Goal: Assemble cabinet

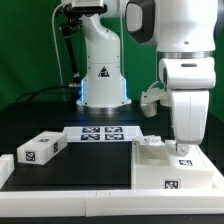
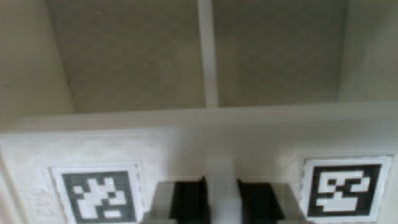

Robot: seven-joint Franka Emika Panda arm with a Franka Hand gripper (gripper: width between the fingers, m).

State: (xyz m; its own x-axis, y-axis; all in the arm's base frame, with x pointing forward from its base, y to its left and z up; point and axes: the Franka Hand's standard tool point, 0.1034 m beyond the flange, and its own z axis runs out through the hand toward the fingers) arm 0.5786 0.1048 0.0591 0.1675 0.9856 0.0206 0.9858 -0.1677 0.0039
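The cabinet body (image 1: pixel 160 170) is a plain white box with square tags, lying at the exterior view's right. My gripper (image 1: pixel 183 150) comes straight down onto the small handle on its top. In the wrist view the two dark fingers (image 2: pixel 180 203) stand on either side of a small white handle on the body (image 2: pixel 221 150), shut on it, between two tags (image 2: pixel 96 195). Beyond the handle I see the body's grey inside, split by a white divider (image 2: pixel 208 50). A smaller white cabinet block (image 1: pixel 40 150) with a tag lies apart at the exterior view's left.
The marker board (image 1: pixel 100 133) lies flat at the back middle, in front of the arm's base (image 1: pixel 103 80). A low white rail (image 1: pixel 60 185) runs along the front of the black table. Another small white piece (image 1: pixel 151 143) sits at the body's back corner.
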